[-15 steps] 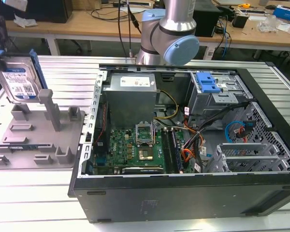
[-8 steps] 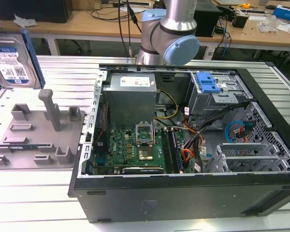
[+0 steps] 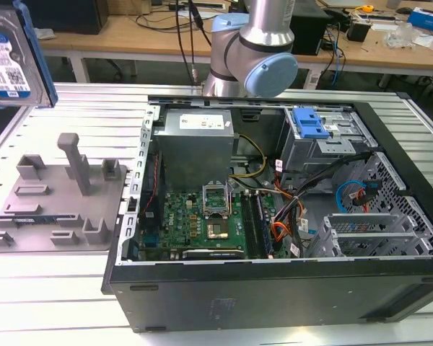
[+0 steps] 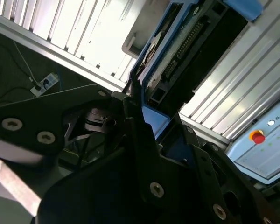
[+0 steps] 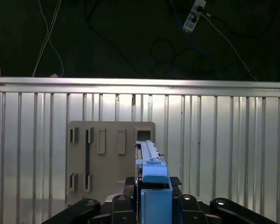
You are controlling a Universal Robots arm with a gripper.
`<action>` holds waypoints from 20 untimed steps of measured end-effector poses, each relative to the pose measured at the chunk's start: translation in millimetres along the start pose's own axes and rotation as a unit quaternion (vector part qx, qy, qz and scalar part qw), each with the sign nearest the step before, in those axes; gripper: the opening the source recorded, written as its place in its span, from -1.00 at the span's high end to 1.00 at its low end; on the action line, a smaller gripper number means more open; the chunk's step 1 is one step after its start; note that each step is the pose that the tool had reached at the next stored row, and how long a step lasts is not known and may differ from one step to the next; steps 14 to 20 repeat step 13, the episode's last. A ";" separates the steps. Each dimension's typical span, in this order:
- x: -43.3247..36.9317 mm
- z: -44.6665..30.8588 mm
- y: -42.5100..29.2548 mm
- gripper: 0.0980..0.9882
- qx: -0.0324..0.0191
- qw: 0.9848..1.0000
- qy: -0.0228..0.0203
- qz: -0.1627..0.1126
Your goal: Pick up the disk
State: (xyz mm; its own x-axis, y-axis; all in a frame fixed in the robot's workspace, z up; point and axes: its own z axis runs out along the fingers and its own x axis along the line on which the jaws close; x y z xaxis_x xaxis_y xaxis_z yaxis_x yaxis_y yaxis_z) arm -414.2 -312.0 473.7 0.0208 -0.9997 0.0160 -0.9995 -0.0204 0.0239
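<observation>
- The gripper [image 5: 153,205] is clamped on the disk [image 5: 151,175]; in the first wrist view its black fingers [image 5: 129,186] sit on either side of the blue-railed edge of the drive.
- In the second wrist view the gripper [image 4: 147,119] pinches the lower end of the disk [image 4: 186,51], whose connector side and blue rail run up and away from the jaws.
- The disk [image 3: 7,61] hangs in the air at the exterior view's far left, up high, label facing the camera, well above the table and clear of everything on it.
- Directly beneath the held disk, seen past it in the first wrist view, lies a grey tray [image 5: 107,158] with slots and pegs; the disk does not touch it.
- In the exterior view that grey tray [image 3: 58,209] sits flat on the ribbed metal table [image 3: 58,303], just beside the open computer case [image 3: 274,288] on its left side.
- Inside the case are a grey power-supply box [image 3: 195,144], a green motherboard [image 3: 202,220] and a bright blue bracket [image 3: 308,122] near the drive bays.
- The arm's silver and blue joint [image 3: 256,50] stands behind the case.
- Wooden benches [image 3: 130,32] with cables and gear run along the back of the room.
- A panel with a red button [image 4: 257,136] shows in the second wrist view, beyond the table.
</observation>
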 end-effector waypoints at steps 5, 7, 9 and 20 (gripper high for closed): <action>0.1 -4.5 0.1 0.39 0.000 1.000 0.000 0.000; 0.1 -4.5 0.1 0.39 0.000 1.000 0.000 0.000; 0.1 -4.5 0.1 0.39 0.000 1.000 0.000 0.000; 0.1 -4.4 0.1 0.39 0.000 1.000 0.000 0.000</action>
